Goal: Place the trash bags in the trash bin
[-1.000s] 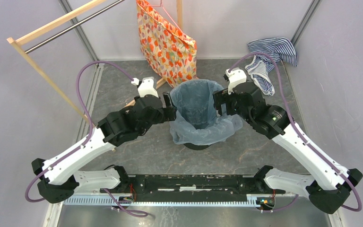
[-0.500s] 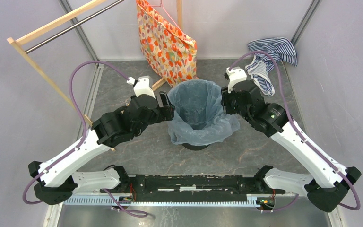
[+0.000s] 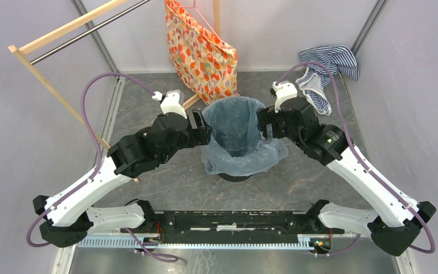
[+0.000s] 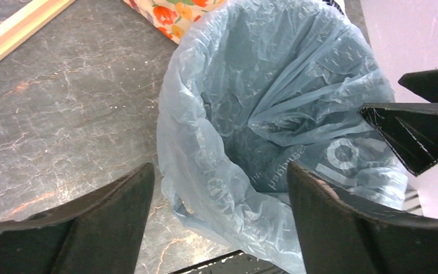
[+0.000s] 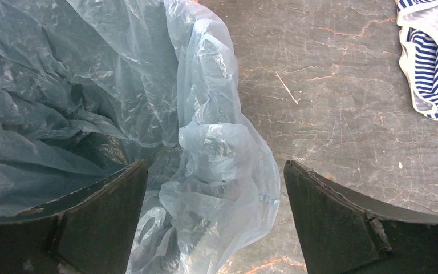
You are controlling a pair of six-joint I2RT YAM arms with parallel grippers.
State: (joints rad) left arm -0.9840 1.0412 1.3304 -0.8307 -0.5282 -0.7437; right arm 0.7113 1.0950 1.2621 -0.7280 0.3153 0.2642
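The pale-blue trash bag (image 3: 236, 134) lines the black trash bin (image 3: 236, 177), with its mouth open and its edges draped over the rim. My left gripper (image 3: 201, 130) is at the bag's left rim and my right gripper (image 3: 264, 123) at its right rim. In the left wrist view the gripper (image 4: 219, 194) is open, with its jaws set wide on either side of the bag's folded edge (image 4: 205, 171). In the right wrist view the gripper (image 5: 215, 188) is open too, and a loose fold of bag (image 5: 222, 165) hangs between the jaws. Most of the bin is hidden by the bag.
An orange floral fabric bag (image 3: 202, 51) hangs just behind the bin. A wooden rack (image 3: 51, 43) stands at the back left. A blue-white striped cloth (image 3: 325, 71) lies at the back right and also shows in the right wrist view (image 5: 430, 68). Grey walls close in both sides.
The bag and bin have shifted slightly to the left. My left arm has risen a little. My right gripper moved in toward the rim and eased back.
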